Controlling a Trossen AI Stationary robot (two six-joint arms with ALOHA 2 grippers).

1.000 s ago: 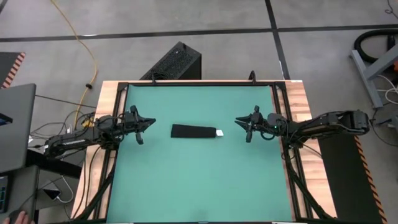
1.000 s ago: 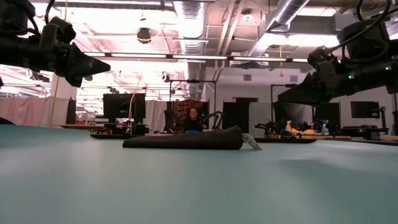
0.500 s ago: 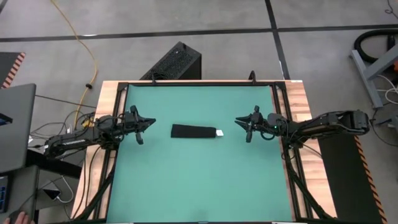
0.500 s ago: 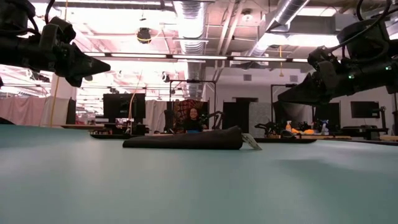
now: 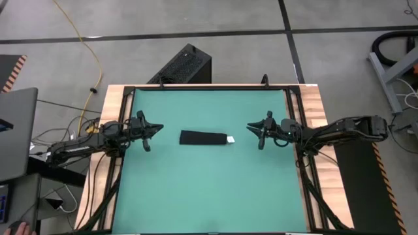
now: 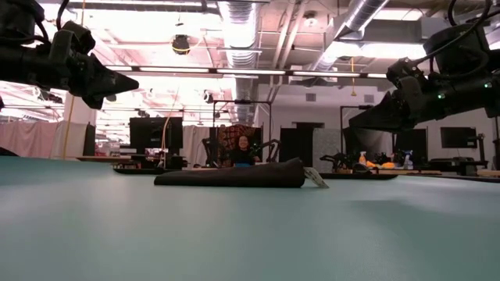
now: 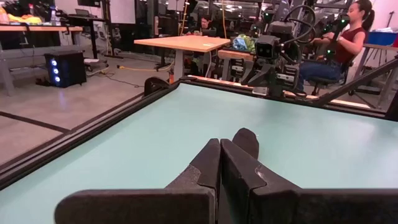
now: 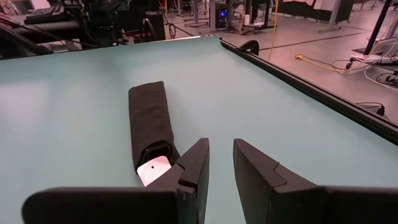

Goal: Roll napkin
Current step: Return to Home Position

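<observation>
1. The napkin [image 5: 203,138] lies as a narrow black roll near the middle of the green table [image 5: 196,196], between the two arms and touched by neither.
2. On the left, the left gripper [image 5: 153,132] hangs above the mat near the table's left edge, well apart from the roll and pointing toward it. In its wrist view the two dark fingers [image 7: 208,163] press flat against each other with nothing between them.
3. In the middle, the roll runs left to right. The low view shows it as a low, slightly uneven tube resting on the mat. A small white tag [image 5: 230,139] sticks out at its right end.
4. On the right, the right gripper [image 5: 255,132] hovers off the mat, apart from the tag end and aimed at it. Its jaws stand a narrow gap apart and hold nothing.
5. Judged from this layout, the rolling itself looks finished and both arms are holding still.
6. The next move would call only for both arms to draw back outward and clear of the table centre. They should keep high enough not to brush the roll, since a loose cloth tube could spring open at a nudge.
</observation>
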